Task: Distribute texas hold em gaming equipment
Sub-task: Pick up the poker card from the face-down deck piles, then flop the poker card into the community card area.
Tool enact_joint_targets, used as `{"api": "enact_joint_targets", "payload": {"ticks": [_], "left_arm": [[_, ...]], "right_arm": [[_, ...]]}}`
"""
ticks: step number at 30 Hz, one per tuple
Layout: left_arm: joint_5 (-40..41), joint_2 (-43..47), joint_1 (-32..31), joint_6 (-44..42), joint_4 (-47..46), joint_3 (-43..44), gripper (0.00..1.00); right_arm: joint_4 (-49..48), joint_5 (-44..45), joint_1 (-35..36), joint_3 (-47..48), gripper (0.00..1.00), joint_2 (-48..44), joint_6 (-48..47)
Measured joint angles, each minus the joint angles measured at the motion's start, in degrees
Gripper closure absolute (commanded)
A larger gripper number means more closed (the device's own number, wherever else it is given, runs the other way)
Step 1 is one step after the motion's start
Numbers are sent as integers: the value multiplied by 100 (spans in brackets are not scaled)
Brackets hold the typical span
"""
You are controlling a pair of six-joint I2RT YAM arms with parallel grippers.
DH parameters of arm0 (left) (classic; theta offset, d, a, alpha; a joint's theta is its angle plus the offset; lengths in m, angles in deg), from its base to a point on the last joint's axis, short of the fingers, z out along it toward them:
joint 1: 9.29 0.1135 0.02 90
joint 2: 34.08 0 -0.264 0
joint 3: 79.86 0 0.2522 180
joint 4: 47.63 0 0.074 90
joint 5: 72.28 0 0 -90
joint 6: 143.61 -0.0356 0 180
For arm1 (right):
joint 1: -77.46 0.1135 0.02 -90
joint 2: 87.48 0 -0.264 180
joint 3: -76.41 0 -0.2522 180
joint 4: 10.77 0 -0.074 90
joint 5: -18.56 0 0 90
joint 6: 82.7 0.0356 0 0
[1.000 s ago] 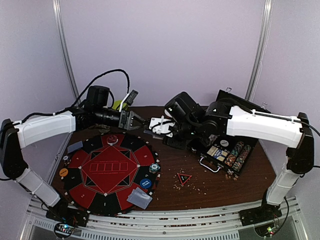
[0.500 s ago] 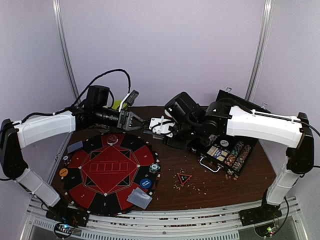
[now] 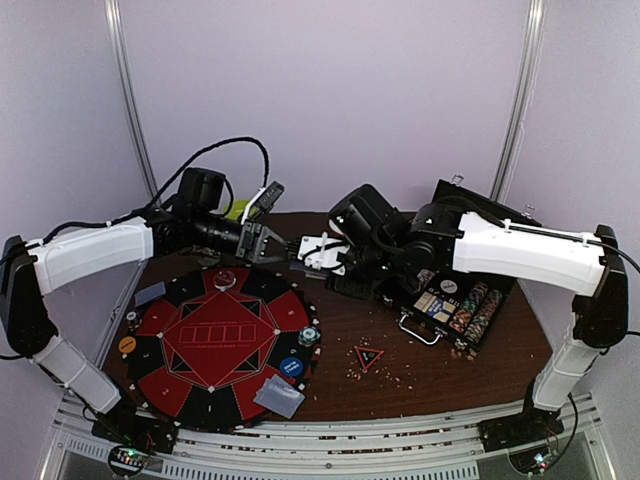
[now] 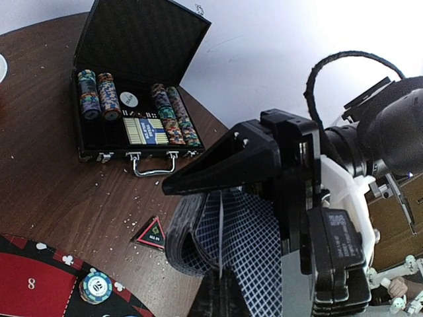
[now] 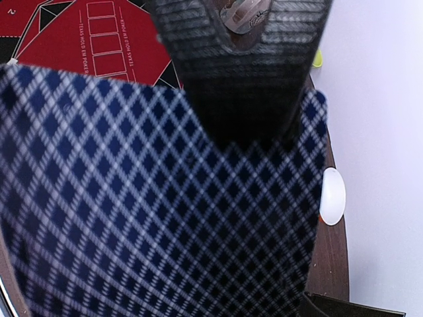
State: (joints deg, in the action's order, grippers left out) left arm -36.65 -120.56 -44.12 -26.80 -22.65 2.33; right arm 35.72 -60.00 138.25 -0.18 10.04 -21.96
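The white-and-black left arm (image 3: 95, 255) reaches far and rightward, its black two-finger left gripper (image 3: 268, 243) pinched closed. The white-and-black right arm (image 3: 520, 250) stretches leftward to meet it above the table, the right gripper (image 3: 306, 250) clamped on a grey-blue-backed deck of playing cards (image 4: 238, 238).

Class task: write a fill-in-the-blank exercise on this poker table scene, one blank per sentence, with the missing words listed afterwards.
1. The black chip case stands with its lid ___.
2. The left gripper is shut on a card from the stack that the ___ gripper holds.
3. The triangle marker on the bare wood has a ___ border.
4. The round mat is red and ___.

Missing words: open; right; red; black.
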Motion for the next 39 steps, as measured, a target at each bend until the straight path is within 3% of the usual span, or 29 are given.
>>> {"api": "enact_joint_targets", "payload": {"ticks": [8, 15, 19, 24, 28, 35, 39], "left_arm": [[26, 275, 186, -76, 162, 33, 100], [66, 1021, 920, -249, 369, -2, 100], [297, 1373, 1460, -675, 942, 57, 100], [2302, 1578, 1711, -2006, 2210, 584, 100], [4076, 2039, 1711, -3108, 2647, 343, 100], [6380, 2942, 1333, -5163, 2562, -1467, 100], [6909, 2957, 988, -6067, 2549, -2509, 100]], "right_arm": [[-26, 87, -24, -2, 54, -2, 0], [-52, 98, -166, -142, 54, -39, 7], [-57, 98, -208, -201, 54, -46, 11], [-94, 98, -229, -236, 54, -90, 28], [-138, 92, -229, -308, 54, -177, 37], [-164, 70, -229, -328, 54, -251, 50], [-168, 44, -229, -328, 54, -267, 50]]}}
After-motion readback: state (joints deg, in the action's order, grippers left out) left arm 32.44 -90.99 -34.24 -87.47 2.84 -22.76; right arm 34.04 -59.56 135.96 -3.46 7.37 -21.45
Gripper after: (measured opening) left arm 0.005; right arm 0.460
